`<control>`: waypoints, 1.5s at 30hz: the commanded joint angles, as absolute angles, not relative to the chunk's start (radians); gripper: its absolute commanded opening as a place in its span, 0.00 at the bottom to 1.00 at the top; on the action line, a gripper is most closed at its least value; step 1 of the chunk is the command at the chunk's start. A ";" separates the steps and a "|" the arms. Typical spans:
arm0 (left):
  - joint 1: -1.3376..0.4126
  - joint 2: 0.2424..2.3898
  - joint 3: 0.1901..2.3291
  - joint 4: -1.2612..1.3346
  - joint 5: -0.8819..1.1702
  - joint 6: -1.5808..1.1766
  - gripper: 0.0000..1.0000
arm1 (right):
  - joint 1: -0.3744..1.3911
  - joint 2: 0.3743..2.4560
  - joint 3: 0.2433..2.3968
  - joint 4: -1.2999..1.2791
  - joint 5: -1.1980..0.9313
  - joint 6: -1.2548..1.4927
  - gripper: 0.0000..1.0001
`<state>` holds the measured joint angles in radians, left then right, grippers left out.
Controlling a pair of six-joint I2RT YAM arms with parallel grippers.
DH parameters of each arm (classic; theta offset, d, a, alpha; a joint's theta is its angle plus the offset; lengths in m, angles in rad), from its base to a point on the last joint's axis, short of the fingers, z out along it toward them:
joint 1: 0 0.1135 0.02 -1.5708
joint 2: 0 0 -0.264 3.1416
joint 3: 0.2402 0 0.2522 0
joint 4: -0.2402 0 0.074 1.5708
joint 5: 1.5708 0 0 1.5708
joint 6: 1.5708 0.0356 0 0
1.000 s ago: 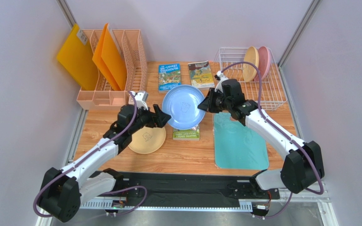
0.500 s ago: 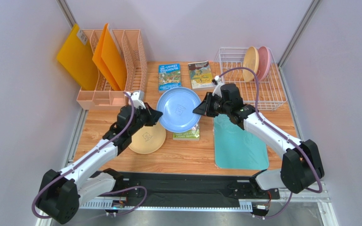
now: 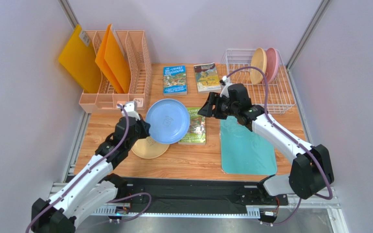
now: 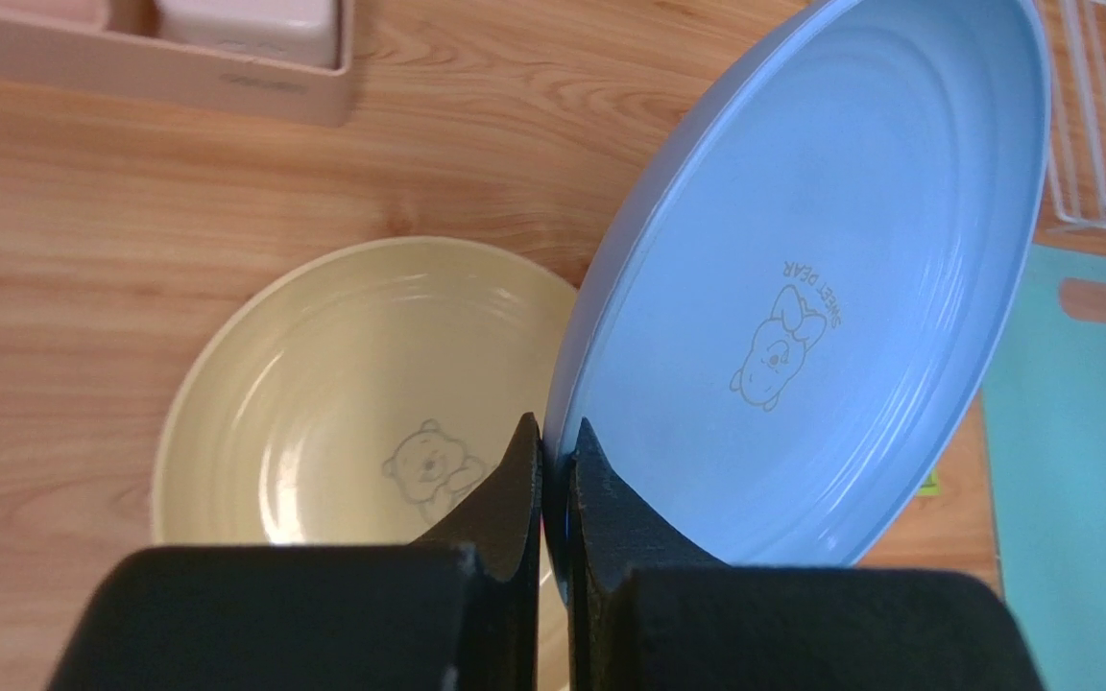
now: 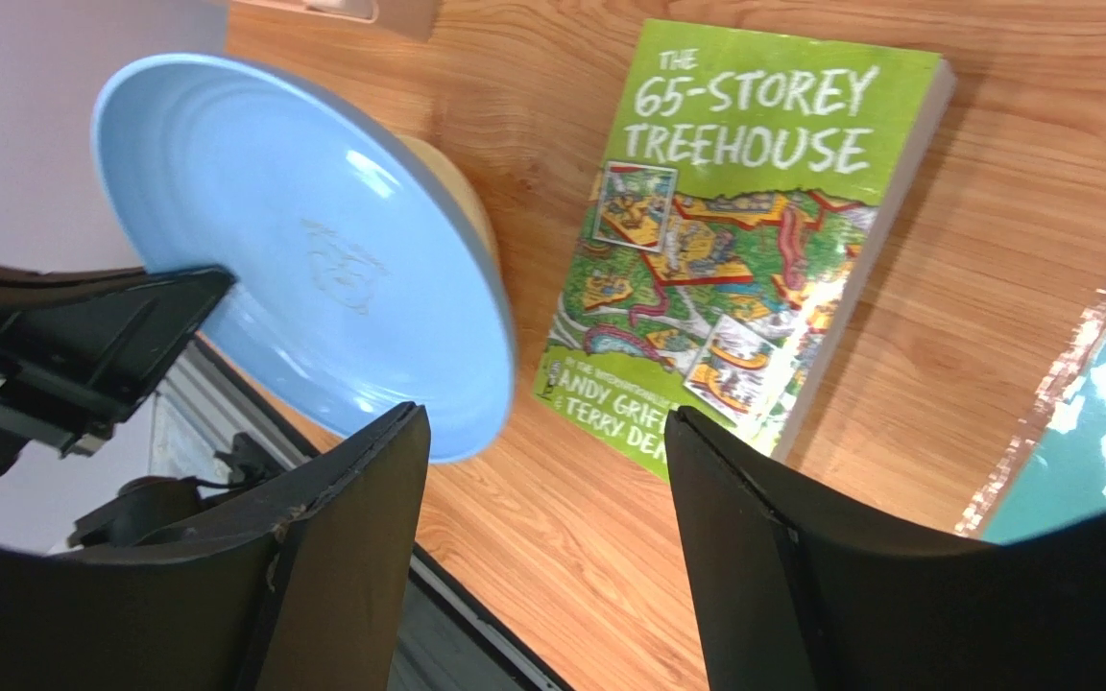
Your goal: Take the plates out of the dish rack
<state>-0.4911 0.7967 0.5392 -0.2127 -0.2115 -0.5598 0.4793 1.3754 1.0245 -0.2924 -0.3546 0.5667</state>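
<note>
Moved leftward since a second ago: left gripper [image 4: 556, 475], jaws clamping the left rim of the blue plate [image 3: 168, 121], which is tilting at centre-left of the frame. Tan plate [image 3: 147, 148] is lying flat on the table, partly beneath it. Right gripper [image 5: 542, 421], centre frame, is hanging with fingers spread, having released the blue plate. Dish rack [image 3: 281, 92], upper right, is holding the pale yellow plate [image 3: 258, 65] and pink plate [image 3: 272, 63] upright.

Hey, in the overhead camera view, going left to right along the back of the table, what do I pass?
Orange folder → peach file organizer → blue book → second book → white dish rack.
</note>
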 commanded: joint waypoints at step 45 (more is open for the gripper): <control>-0.492 0.676 0.495 -0.304 -0.253 -0.597 0.99 | 0.241 1.556 1.440 -0.474 0.506 0.192 0.79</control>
